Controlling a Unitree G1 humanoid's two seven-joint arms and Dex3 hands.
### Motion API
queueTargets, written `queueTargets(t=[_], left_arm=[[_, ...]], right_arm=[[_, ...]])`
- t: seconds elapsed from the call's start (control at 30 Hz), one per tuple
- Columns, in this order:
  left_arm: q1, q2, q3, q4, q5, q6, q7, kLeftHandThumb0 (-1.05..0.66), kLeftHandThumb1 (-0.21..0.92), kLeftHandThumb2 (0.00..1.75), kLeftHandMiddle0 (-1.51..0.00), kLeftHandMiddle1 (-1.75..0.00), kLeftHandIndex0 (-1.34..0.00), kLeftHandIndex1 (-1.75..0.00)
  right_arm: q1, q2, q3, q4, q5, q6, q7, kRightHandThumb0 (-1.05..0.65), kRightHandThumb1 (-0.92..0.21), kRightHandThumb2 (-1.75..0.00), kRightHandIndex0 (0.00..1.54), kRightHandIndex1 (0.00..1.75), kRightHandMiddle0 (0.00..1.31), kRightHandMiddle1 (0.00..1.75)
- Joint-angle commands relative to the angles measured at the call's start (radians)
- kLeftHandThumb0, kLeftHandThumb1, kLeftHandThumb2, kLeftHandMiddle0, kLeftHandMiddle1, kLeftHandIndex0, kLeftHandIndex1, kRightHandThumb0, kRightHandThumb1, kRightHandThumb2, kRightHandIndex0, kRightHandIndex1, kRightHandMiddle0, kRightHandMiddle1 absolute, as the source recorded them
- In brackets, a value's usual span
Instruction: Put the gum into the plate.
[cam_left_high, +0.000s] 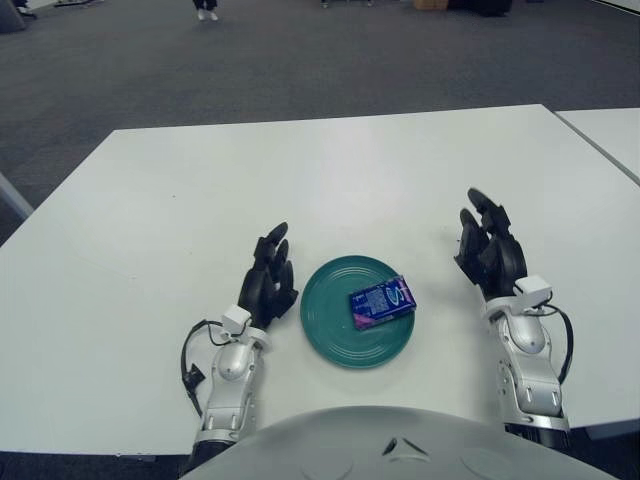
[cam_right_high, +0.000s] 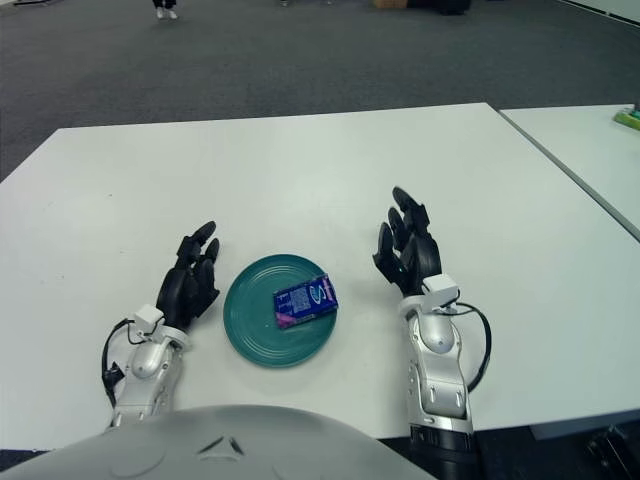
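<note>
Left hand (cam_left_high: 268, 280) and right hand (cam_left_high: 488, 250) flanking teal plate (cam_left_high: 335, 330) near table's (cam_left_high: 300, 170) front edge, fingers extended, gripping nothing. Blue gum pack (cam_left_high: 381, 301) sitting on plate's right side. Grey carpet (cam_left_high: 300, 60) showing beyond.

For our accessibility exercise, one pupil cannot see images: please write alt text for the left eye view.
A blue gum pack lies on the right part of a teal plate on a white table. The robot's left hand and right hand flank the plate, fingers open, holding nothing.
</note>
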Motion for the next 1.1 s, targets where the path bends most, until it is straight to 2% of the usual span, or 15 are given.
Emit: queueTargets(t=[0.0,0.2,0.33,0.5,0.6,0.7,1.07], left_arm=[[0.075,0.006,0.009,-0.120,0.040,0.103,0.054,-0.78,0.92,0.75,-0.47,-0.09,-0.06,-0.90],[0.088,-0.030,0.007,-0.139,0.083,0.132,0.136,-0.69,0.92,0.77,-0.53,-0.12,-0.11,-0.93],[0.075,-0.050,0.011,-0.054,0.095,0.054,0.179,-0.67,0.92,0.78,-0.57,-0.14,-0.13,-0.94],[0.086,-0.061,0.010,-0.021,0.093,-0.004,0.204,-0.67,0.92,0.76,-0.60,-0.20,-0.15,-0.97],[0.092,-0.065,0.008,-0.007,0.093,-0.030,0.211,-0.68,0.92,0.75,-0.50,-0.46,-0.16,-1.02],[0.102,-0.075,0.007,0.003,0.091,-0.067,0.220,-0.69,0.92,0.75,-0.46,-0.59,-0.17,-1.05],[0.116,-0.071,0.003,0.036,0.111,-0.118,0.225,-0.73,0.92,0.75,-0.43,-0.77,-0.18,-1.11]], right_arm=[[0.008,-0.011,0.000,0.032,0.000,0.039,0.006,-0.93,-0.92,-0.87,0.28,0.02,0.00,0.78],[0.065,-0.001,0.037,0.051,-0.035,0.067,-0.008,-0.84,-0.92,-0.84,0.33,0.03,0.00,0.83],[0.128,0.015,0.081,0.029,-0.046,0.092,-0.008,-0.80,-0.92,-0.83,0.36,0.03,0.00,0.78],[0.146,0.016,0.087,0.023,-0.042,0.110,-0.018,-0.76,-0.92,-0.82,0.39,0.04,0.00,0.74],[0.153,0.017,0.086,0.026,-0.043,0.112,-0.021,-0.75,-0.92,-0.82,0.40,0.04,0.00,0.74],[0.152,0.018,0.085,0.045,-0.045,0.115,-0.025,-0.73,-0.92,-0.81,0.42,0.04,0.00,0.73],[0.161,0.026,0.101,0.098,-0.052,0.077,-0.028,-0.69,-0.92,-0.81,0.39,0.01,0.00,0.68]])
